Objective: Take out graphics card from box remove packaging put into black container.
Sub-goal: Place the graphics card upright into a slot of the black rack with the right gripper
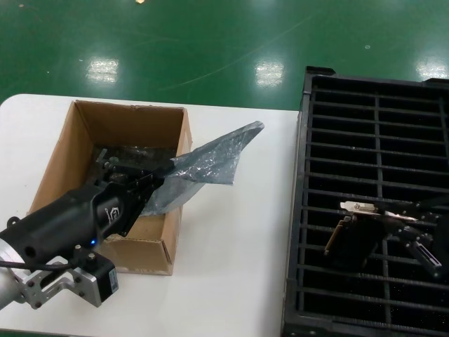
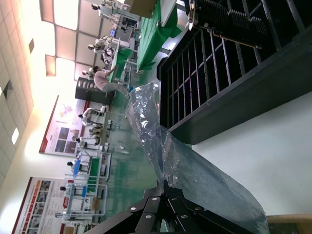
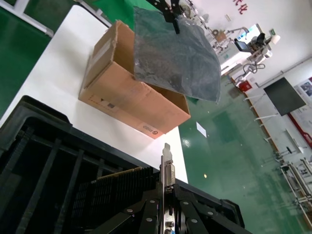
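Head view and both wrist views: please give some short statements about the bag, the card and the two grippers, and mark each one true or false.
1. The left gripper holds the grey plastic bag above the cardboard box. True.
2. The graphics card is inside the bag. False: the card is out of the bag, held by the right gripper over the black container.
3. The card lies flat on the white table. False: it is tilted in the right gripper's grip, over the container's slots.
4. The black container stands to the right of the box. True.
5. The bag lies folded inside the container. False: it sticks out past the box's right wall, clear of the container.
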